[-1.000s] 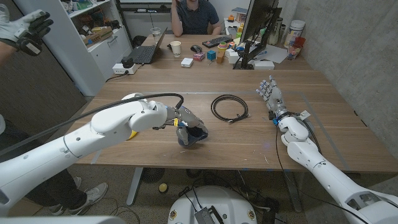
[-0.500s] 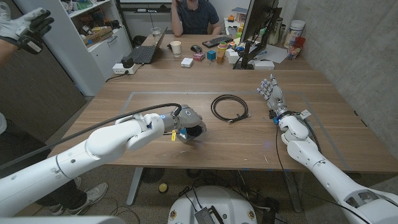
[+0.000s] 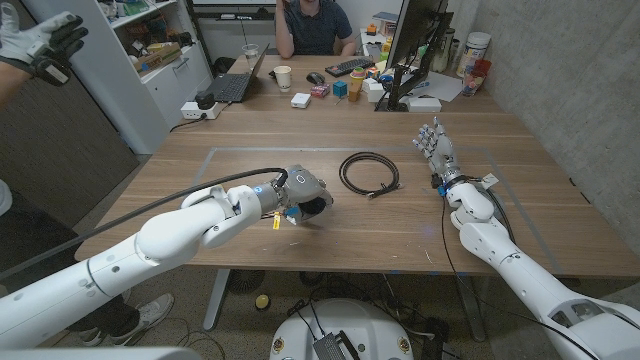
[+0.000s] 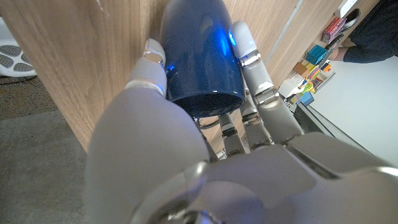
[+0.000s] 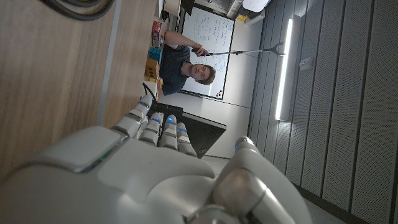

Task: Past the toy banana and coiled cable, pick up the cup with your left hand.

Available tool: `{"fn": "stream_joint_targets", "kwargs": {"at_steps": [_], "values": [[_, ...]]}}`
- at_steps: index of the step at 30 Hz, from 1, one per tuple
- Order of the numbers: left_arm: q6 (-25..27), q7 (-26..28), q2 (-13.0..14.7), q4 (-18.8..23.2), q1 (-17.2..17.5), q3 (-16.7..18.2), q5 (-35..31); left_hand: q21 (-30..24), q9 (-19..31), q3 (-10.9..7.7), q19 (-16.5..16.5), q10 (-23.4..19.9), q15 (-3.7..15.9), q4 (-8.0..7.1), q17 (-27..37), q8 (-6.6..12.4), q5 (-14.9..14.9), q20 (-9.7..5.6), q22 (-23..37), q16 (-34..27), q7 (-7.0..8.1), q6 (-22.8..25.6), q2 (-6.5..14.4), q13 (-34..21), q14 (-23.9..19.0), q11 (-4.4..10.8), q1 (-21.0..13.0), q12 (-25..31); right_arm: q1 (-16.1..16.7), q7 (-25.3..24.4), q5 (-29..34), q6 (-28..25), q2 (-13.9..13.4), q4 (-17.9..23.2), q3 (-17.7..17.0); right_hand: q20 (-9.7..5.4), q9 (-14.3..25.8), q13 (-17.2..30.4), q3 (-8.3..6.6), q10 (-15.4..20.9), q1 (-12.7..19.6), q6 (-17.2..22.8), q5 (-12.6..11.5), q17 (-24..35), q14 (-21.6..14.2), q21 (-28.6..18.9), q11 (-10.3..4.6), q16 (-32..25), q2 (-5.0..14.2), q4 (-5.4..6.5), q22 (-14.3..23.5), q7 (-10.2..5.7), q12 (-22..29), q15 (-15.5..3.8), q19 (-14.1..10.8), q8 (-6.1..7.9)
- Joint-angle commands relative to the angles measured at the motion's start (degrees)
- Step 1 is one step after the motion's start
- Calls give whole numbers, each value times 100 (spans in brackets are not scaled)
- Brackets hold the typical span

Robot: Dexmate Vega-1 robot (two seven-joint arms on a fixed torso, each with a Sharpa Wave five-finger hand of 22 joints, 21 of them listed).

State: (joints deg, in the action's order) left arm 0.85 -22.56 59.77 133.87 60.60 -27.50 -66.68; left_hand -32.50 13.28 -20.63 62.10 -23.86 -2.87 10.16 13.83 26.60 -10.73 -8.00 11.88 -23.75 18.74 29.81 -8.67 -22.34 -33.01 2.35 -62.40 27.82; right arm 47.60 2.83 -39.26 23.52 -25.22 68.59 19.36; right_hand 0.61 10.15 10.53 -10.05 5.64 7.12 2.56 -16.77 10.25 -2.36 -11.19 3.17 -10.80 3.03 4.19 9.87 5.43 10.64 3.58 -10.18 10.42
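The dark blue cup is gripped by the left hand just beside the coiled cable, apparently lifted off the desk; the right hand is kept unclenched, holding nothing.

A wooden surface runs back to a cluttered far end with a laptop, a monitor, a paper cup and a keyboard. A person sits behind it. A grey panelled wall stands on one side, white shelving on the other. A whiteboard and a strip light show in the right wrist view.
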Motion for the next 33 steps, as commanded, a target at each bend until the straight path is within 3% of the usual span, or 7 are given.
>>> {"fn": "stream_joint_targets", "kwargs": {"at_steps": [1,24,33], "values": [[120,186,-76,42,118,193,-27,-77,14,-190,-12,-656,1475,-39,-3,-11,-24,-66,22,17,-2239,2243,1422,-33,-670,286,-1464,44,-63,34,4,21,30,-77,12,3,11,18,17,47,10,32,-57,11,-21,-14,6,-16,57,-24,18,-1,45,55,30,48],[611,277,-114,513,440,793,120,-274,36,-275,-118,-484,1302,-84,-73,-240,-43,-27,37,217,-2236,1948,1514,-163,-591,194,-1478,-34,-93,103,-30,58,48,-101,2,4,12,19,24,47,20,40,-62,12,-20,-13,14,-11,60,-34,18,7,41,58,36,47],[773,700,-167,622,688,1034,37,-321,51,-296,-153,-431,1291,-98,-77,-281,-46,-13,34,259,-2261,1901,1540,-189,-562,184,-1462,-67,-25,73,-50,46,6,16,-29,5,12,19,26,63,28,43,-67,12,-24,-13,20,-12,62,-40,18,13,45,63,38,47]]}}
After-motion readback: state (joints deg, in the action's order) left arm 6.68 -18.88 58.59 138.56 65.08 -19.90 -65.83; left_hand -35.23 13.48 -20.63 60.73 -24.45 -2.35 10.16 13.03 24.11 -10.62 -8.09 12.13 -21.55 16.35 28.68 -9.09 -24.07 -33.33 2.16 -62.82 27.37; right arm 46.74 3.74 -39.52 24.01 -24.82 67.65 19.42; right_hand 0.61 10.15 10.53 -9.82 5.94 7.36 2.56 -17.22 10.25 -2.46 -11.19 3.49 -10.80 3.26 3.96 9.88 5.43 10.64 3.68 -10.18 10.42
